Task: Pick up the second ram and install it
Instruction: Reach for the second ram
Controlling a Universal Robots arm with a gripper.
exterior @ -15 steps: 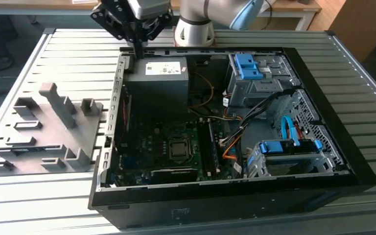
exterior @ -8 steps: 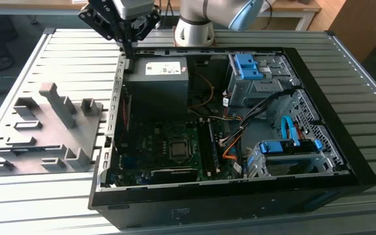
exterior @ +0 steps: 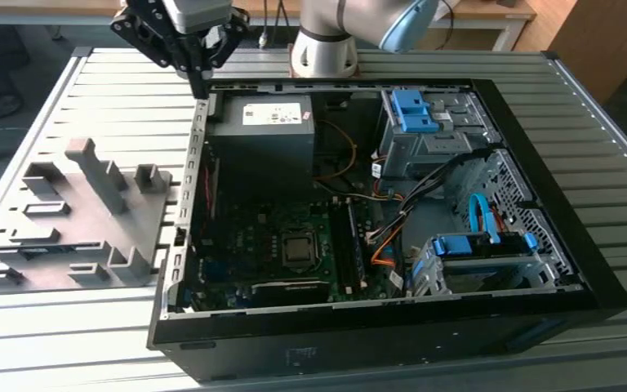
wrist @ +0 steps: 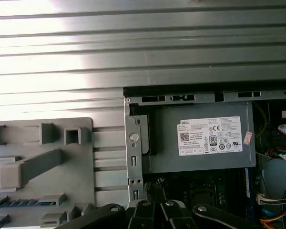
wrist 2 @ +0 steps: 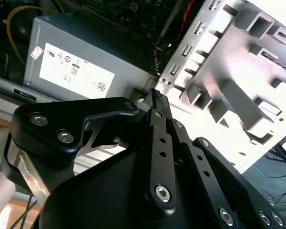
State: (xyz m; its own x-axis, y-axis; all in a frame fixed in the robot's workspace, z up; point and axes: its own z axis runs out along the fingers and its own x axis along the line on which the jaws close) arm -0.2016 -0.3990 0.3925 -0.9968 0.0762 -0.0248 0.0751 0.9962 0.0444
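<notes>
End effector clenched and empty, over computer case edge beside grey tray.

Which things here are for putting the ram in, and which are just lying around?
For the job:
- gripper
- ram stick, sitting in the grey tray
- motherboard in the open computer case

Just lying about:
- power supply
- blue drive bracket
- cables
</notes>
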